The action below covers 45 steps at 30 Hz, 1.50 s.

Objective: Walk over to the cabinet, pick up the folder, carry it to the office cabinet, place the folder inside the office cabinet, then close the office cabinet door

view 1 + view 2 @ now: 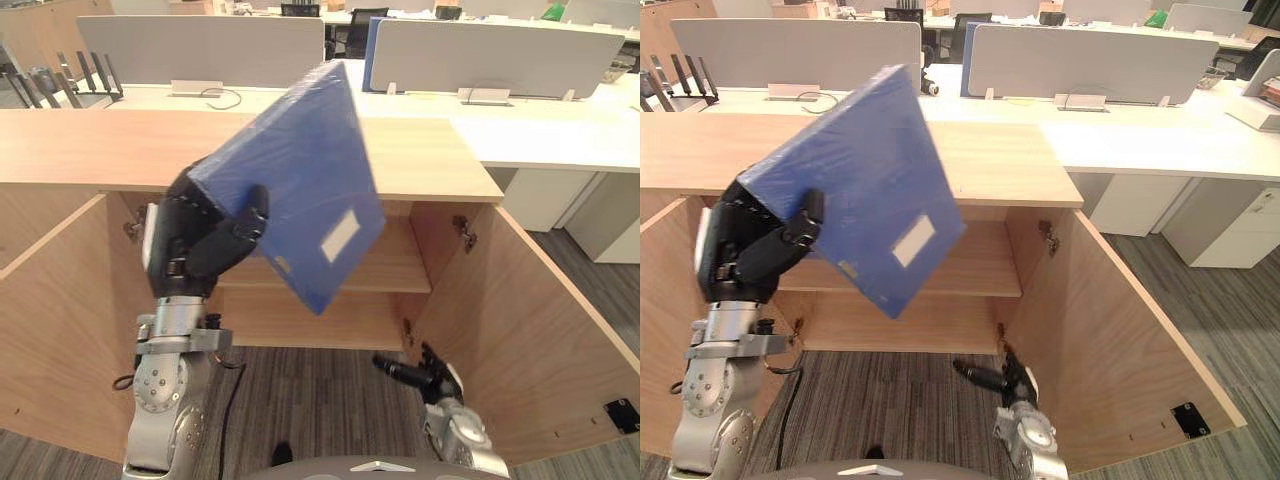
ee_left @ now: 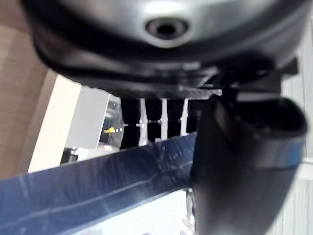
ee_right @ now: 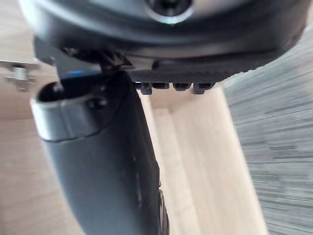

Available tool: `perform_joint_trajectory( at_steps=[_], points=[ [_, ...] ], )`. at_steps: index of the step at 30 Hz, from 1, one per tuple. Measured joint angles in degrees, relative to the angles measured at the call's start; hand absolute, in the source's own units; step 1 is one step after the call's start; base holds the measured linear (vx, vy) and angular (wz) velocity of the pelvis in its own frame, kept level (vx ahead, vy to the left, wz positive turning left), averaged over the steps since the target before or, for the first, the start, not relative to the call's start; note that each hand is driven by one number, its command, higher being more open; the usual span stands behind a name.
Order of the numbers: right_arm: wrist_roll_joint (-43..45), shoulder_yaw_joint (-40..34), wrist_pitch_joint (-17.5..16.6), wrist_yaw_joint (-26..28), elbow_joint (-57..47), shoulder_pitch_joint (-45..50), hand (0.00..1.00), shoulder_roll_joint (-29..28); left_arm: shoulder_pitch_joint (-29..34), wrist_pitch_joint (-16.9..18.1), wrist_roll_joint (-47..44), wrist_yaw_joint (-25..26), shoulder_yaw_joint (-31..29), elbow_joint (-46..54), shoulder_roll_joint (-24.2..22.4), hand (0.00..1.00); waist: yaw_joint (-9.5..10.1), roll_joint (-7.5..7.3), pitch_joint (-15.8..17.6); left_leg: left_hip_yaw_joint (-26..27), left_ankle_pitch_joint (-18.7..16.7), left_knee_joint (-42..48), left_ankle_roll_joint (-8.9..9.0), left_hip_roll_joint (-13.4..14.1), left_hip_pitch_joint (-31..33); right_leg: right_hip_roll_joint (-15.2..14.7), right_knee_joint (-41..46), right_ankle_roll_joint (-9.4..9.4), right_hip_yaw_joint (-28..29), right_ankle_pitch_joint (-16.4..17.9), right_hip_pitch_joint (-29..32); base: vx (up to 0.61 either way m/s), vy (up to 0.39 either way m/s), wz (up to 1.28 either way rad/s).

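Left hand (image 1: 205,240), eight o'clock in the left eye view, grips the tilted blue folder (image 1: 300,180) before the open office cabinet (image 1: 395,265). Right hand (image 1: 425,375), five o'clock, hangs slack and empty. In the left wrist view, its thumb clamps the folder's edge. In the right wrist view, straight fingers hold nothing.

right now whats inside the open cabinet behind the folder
A wooden shelf shows inside the cabinet, back panel below. The folder, held in the left hand, covers the shelf's middle; anything there is hidden.

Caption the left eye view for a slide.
Left hand holds a blue folder tilted before the open wooden cabinet; right hand hangs low.
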State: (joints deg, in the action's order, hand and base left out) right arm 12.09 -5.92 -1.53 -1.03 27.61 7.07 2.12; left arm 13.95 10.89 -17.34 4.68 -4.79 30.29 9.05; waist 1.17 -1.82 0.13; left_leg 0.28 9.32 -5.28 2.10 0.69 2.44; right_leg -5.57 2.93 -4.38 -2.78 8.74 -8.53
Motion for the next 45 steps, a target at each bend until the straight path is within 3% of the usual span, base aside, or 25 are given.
perform_joint_trajectory(
  at_steps=[5,6,11,17,23,31,45],
  points=[
    [-0.1,-3.9,-1.6,-1.6,-11.8,0.1,1.0,-0.4,0.5,0.0,2.5,1.4,-5.8,0.0,-1.1,0.0,0.07,-0.07,0.0,0.0,0.0,0.0,0.06,-0.2,0.1,-0.2,0.0,0.03,0.0,0.0,0.1,0.0,0.0,0.0],
    [-0.6,-7.0,-2.8,-3.3,-17.4,0.0,1.0,-0.4,0.5,0.0,4.6,2.4,-9.3,0.0,-2.5,0.0,0.04,-0.3,-0.2,0.0,0.1,0.0,-0.09,-0.2,0.1,-0.2,-0.1,0.01,0.0,0.0,0.1,0.0,0.0,0.0],
    [-2.6,-8.3,-2.8,-3.4,-19.8,0.0,1.0,-0.3,0.5,0.0,5.0,2.5,-11.0,0.0,-3.0,0.0,-0.07,-0.34,-0.2,0.0,0.0,0.0,-0.04,-0.2,0.1,-0.2,-0.1,0.01,0.0,0.0,0.2,0.0,-0.007,0.0],
    [2.8,-6.8,-5.5,2.9,-29.7,-3.4,1.0,3.5,0.4,0.1,5.0,0.5,-12.0,-1.5,-3.0,0.0,-0.07,-0.31,-0.3,0.0,-0.1,0.2,0.03,-0.2,0.5,-0.2,-0.2,0.03,0.0,0.0,0.6,0.0,0.0,0.0],
    [5.2,-2.7,-5.5,7.2,-31.2,-10.1,1.0,7.4,-0.6,0.1,1.9,-4.6,-9.6,-1.6,-1.3,0.0,0.13,-0.24,-0.7,-0.1,0.1,0.2,-0.13,-0.3,1.1,-0.2,0.0,-0.02,0.0,0.0,1.2,0.0,0.0,0.0],
    [5.2,2.2,-5.5,8.7,-31.3,-17.0,1.0,12.1,-1.6,0.1,-0.8,-9.8,-3.9,-1.7,0.8,0.0,0.14,0.22,-1.0,-0.4,0.3,0.2,-0.21,-0.4,1.1,-0.2,0.3,-0.01,-0.2,0.0,1.3,0.0,0.0,0.0],
    [7.8,8.9,-5.6,9.6,-24.4,-29.0,1.0,18.0,-5.0,0.6,-6.0,-12.8,0.5,-1.7,4.5,0.0,0.39,0.9,-1.3,-1.9,1.5,0.0,-0.4,-0.5,1.7,-0.1,1.0,-0.09,-1.6,0.0,1.4,-0.02,-0.004,0.05]
  ],
)
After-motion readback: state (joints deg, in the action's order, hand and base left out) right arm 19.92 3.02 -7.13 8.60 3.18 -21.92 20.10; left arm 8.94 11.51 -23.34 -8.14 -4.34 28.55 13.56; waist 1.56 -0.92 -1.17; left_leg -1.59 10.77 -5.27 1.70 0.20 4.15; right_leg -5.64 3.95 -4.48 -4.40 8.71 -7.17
